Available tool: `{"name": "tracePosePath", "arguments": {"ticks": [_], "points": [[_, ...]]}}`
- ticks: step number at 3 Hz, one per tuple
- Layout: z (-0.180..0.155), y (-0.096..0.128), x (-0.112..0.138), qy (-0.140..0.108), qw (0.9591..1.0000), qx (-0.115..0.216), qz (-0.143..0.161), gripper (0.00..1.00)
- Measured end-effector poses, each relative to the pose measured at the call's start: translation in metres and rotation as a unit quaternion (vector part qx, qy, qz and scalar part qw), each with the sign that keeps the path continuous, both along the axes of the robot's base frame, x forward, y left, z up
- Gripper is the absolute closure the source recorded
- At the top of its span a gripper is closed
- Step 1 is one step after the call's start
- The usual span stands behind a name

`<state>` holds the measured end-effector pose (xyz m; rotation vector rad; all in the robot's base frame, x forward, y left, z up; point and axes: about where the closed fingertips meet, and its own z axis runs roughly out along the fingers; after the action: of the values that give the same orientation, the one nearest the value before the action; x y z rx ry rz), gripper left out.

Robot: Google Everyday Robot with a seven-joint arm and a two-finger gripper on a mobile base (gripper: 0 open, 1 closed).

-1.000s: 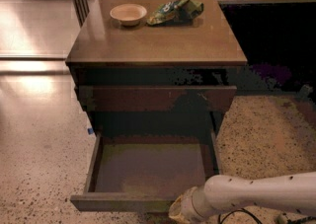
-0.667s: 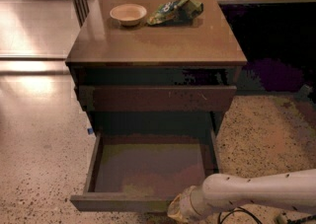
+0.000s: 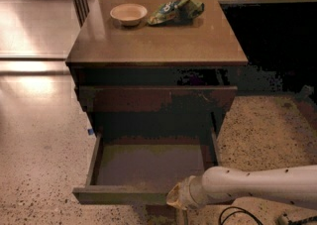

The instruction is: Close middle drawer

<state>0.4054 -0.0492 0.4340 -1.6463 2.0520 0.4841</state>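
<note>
The middle drawer (image 3: 148,165) of a dark brown wooden cabinet (image 3: 158,45) is pulled far out, and its flat greyish-brown floor is bare. Its plain slab front (image 3: 119,195) faces me at the bottom of the camera view. My gripper (image 3: 177,200) sits at the end of the white arm, which reaches in from the lower right. It is against the right part of that drawer front, at its top edge. The lowest drawer is hidden beneath the open one.
The broader drawer front above (image 3: 153,99) stands slightly out from the cabinet. A pale bowl (image 3: 129,14) and a green snack bag (image 3: 176,11) lie on the cabinet top. Speckled floor surrounds the cabinet. A dark cable (image 3: 237,215) lies under the arm.
My gripper has shifted slightly left along the drawer front. The drawer front looks a touch closer to the cabinet.
</note>
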Motion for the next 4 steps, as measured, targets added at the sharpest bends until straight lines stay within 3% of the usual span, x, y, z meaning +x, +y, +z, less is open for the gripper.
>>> {"name": "tracePosePath", "arguments": {"ticks": [1, 2, 4], "points": [[0.012, -0.01, 0.034, -0.028, 0.9995, 0.014, -0.011, 1.0], [0.012, -0.01, 0.034, -0.028, 0.9995, 0.014, -0.011, 1.0], [0.001, -0.001, 0.058, -0.047, 0.9979, 0.045, 0.0, 1.0]]}}
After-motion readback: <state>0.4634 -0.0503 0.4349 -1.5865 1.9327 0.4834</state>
